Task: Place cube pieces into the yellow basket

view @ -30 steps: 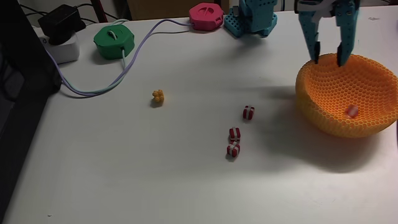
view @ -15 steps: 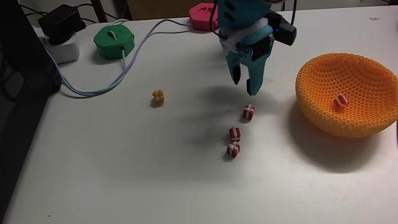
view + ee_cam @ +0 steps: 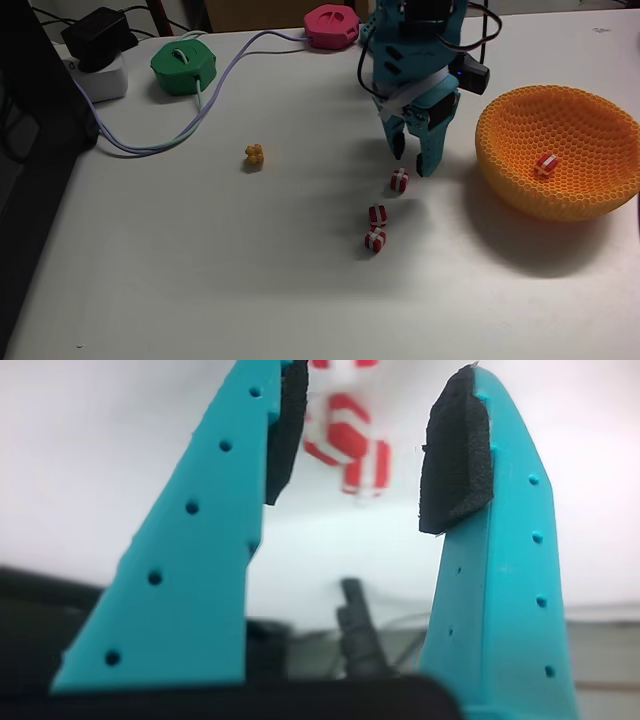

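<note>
Gripper (image 3: 411,163) is spread wide, nothing in it, hanging just above the nearest cube piece (image 3: 399,180) on the table (image 3: 200,260). Two more cube pieces sit at roughly 7 o'clock from that one, w/ the middle one (image 3: 377,214) nearly touching the last (image 3: 374,241). A fourth cube (image 3: 545,164) is already inside the yellow basket (image 3: 600,200), which is at about 3 o'clock from the gripper.

Tips for this step imo: the wrist view shows the cubes blurry (image 3: 345,445) between the black foam pads (image 3: 455,450), so alignment looks decent. Drop straight down so the fingers straddle just the one cube, close gently, and lift before swinging to 3 o'clock. The neighbours aren't far off, so a sloppy approach could knock them.

Materials: cubes are tiny, hard-looking, red w/ white bands like gift wrap, prob light and easy to flick. Basket is a round orange-yellow bowl w/ honeycomb perforated plastic wall. Fingers are teal plastic w/ rows of holes. Table is smooth, white, so cubes could slide.
</note>
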{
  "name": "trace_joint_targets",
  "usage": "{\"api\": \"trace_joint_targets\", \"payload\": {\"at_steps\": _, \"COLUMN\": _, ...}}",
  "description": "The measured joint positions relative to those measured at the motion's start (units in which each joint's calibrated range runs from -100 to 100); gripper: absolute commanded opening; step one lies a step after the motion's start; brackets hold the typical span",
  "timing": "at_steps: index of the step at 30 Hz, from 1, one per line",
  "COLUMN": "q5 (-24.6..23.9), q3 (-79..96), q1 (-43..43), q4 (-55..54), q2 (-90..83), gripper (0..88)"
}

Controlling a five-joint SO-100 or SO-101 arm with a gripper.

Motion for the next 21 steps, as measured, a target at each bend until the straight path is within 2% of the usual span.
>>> {"api": "trace_joint_targets", "payload": {"at_steps": 7, "q5": 0.0, "q3": 4.8, "q1": 0.1, "q4": -5.4, "q2": 0.7, "gripper": 19.0}}
{"api": "trace_joint_targets", "payload": {"at_steps": 21, "q5": 1.6, "q3": 4.5, "q1": 1.7, "q4": -8.1, "q2": 3.3, "gripper": 18.8}}
